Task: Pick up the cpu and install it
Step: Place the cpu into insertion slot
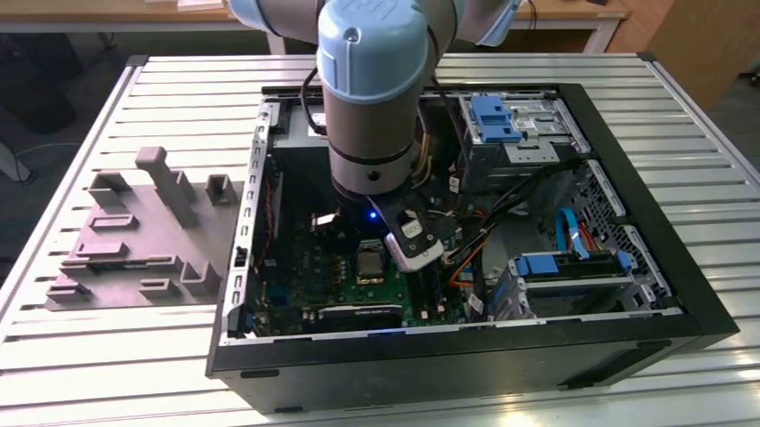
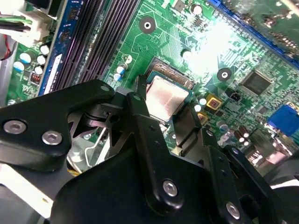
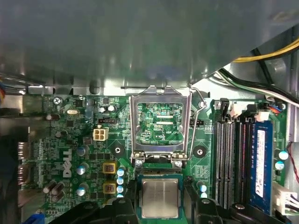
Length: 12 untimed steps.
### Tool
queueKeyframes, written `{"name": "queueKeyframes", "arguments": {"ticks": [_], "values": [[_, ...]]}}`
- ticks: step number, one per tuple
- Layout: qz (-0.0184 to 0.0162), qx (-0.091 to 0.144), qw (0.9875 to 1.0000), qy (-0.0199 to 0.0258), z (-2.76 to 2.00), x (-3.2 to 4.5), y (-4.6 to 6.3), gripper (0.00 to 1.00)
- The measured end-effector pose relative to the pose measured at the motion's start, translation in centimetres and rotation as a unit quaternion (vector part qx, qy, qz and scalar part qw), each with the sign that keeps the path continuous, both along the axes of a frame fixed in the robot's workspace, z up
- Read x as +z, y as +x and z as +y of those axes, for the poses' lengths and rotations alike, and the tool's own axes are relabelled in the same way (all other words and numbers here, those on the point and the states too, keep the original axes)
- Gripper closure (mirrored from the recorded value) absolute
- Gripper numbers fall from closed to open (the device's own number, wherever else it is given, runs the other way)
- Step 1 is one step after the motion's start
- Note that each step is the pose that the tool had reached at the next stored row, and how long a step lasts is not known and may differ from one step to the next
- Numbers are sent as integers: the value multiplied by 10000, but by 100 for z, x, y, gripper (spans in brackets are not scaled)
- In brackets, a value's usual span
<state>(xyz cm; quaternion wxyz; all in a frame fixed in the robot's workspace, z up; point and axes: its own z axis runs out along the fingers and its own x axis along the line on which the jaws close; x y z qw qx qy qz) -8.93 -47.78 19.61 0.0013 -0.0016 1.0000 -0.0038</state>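
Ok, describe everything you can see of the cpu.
The cpu is a small flat square chip, silvery-grey metal lid with a paler rim. It is level, lid up, just above the dark socket on the green motherboard, next to the swung-open silver socket frame. The gripper holds it between its fingers.

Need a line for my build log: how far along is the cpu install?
Not done yet: the cpu is just above its socket on the motherboard inside the computer case. In hand: the gripper still holds the chip. Left: the metal socket frame next to it stands flipped open, board showing through, so nothing locks the chip down.
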Motion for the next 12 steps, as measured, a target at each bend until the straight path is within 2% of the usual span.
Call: {"name": "queueKeyframes", "arguments": {"ticks": [5, 12], "values": [[0, 0, 10000, 0, 0, -55, 0, 53], [0, -1, 10000, 1, -9, -61, 0, 53]]}}
